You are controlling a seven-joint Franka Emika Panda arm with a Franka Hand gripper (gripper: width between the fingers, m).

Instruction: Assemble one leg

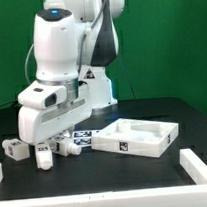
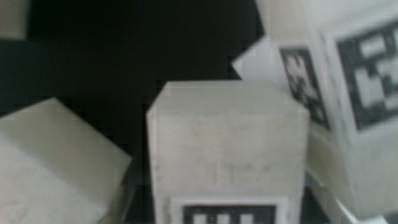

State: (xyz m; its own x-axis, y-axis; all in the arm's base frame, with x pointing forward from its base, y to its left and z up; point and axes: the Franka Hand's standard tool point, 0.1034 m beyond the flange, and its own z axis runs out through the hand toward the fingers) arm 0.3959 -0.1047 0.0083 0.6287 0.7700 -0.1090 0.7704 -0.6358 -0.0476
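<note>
In the wrist view a white leg (image 2: 222, 140) fills the middle, with its black-and-white tag at the end nearest the camera. My gripper (image 2: 224, 214) is shut on this leg, with a grey finger (image 2: 89, 205) at each side. In the exterior view the gripper (image 1: 56, 142) is low over the table at the exterior view's left, among loose white legs (image 1: 42, 154), and the held leg is mostly hidden by the hand. The square white panel with a raised rim (image 1: 144, 141) lies to the exterior view's right of the gripper.
The marker board (image 1: 84, 140) lies between the gripper and the panel, and it also shows in the wrist view (image 2: 356, 80). Another leg (image 1: 14, 148) lies at the far left. A white bar (image 1: 203, 167) lies at the front right. The robot's base stands behind.
</note>
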